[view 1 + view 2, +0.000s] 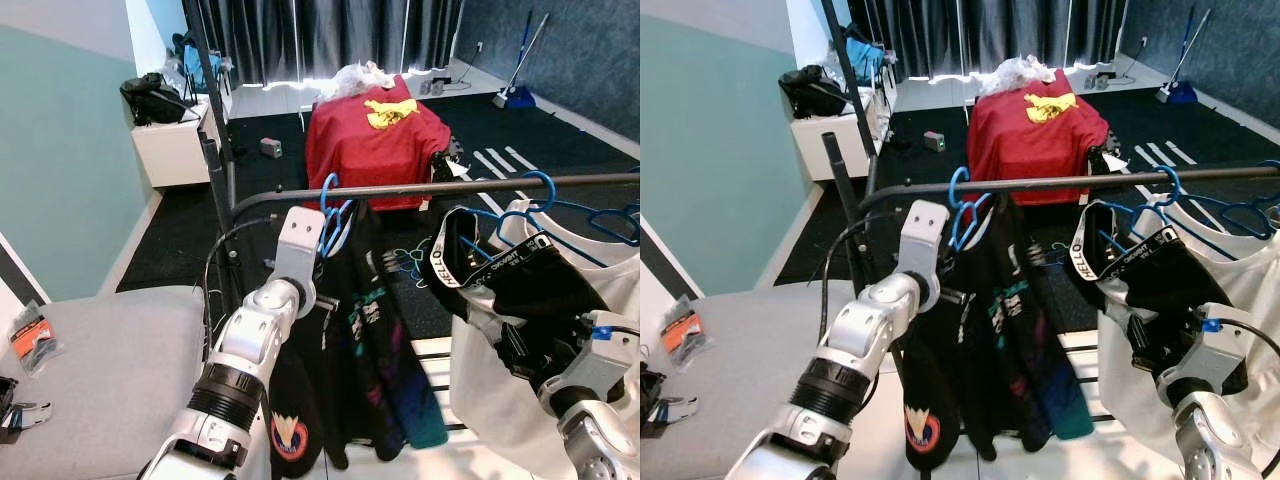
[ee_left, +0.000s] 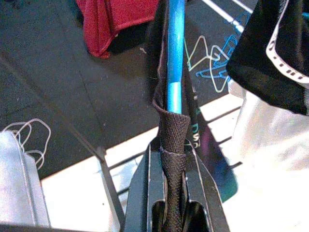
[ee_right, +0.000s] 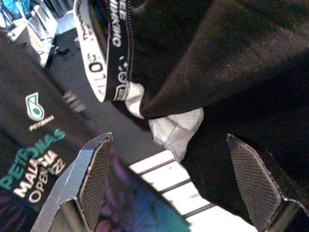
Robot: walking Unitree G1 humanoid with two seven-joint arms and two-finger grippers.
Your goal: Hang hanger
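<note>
Hanger: blue hanger (image 2: 174, 53) is running straight out ahead of the left claw (image 2: 173, 166), its hook (image 1: 328, 192) appearing to sit over the black rail (image 1: 420, 187) just above that claw.
Left claw: fingers (image 2: 145, 193) are pinching narrowly on the dark collar fabric wrapped round the hanger's arm, so it is holding hanger and garment together.
Garment: black shirt (image 1: 375, 340) is hanging below and beside the left claw, draped from the hanger.
Right claw: right claw (image 3: 178, 183) is spread wide, holding nothing, with a black-and-white garment (image 1: 520, 280) just beyond its fingers.
Step in hand: by my reading, the hanger is being settled on the rail, the hook looking seated or nearly so.
Next move: likely calling for the left claw to loosen and draw back down without dragging the shirt or lifting the hook off.
Writing: "PETRONAS", "MALAYSIA", "OPEN" and "22" are reading on the black shirt near the right claw; "HELLO" is showing on the white trim of the black-and-white garment.
Other hangers: more blue hangers (image 1: 590, 215) are sitting on the rail above the right claw.
</note>
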